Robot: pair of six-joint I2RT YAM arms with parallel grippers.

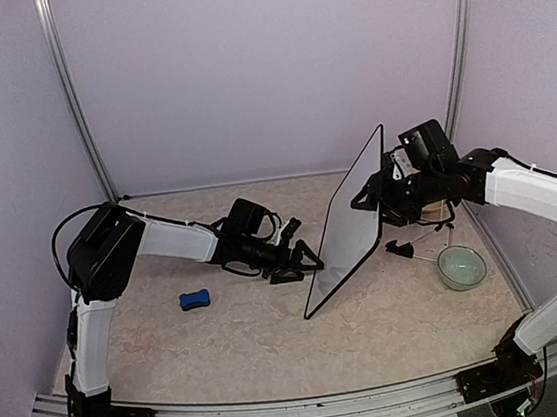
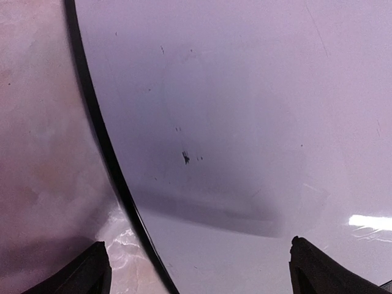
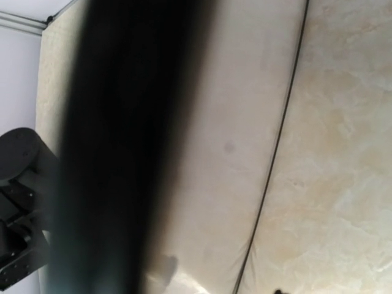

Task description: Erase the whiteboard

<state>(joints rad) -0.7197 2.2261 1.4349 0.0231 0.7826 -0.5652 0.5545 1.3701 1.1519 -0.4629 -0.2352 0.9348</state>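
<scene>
The whiteboard (image 1: 346, 223) stands tilted on its lower edge in the middle of the table, seen nearly edge-on. My right gripper (image 1: 371, 198) is shut on its far upper edge from behind; its fingertips are hidden in the right wrist view, where a wide dark blur crosses the picture. My left gripper (image 1: 307, 258) is open, facing the board's front close up with nothing between its fingers. In the left wrist view the whiteboard (image 2: 245, 110) fills most of the picture, glossy, with only a few small dark specks (image 2: 185, 158); both black fingertips (image 2: 92, 272) stand wide apart at the bottom.
A small blue eraser block (image 1: 194, 300) lies on the table in front of the left forearm. A thin black wire stand (image 1: 402, 249) lies behind the board, and a pale green bowl (image 1: 461, 268) sits at the right. Walls enclose the table on three sides.
</scene>
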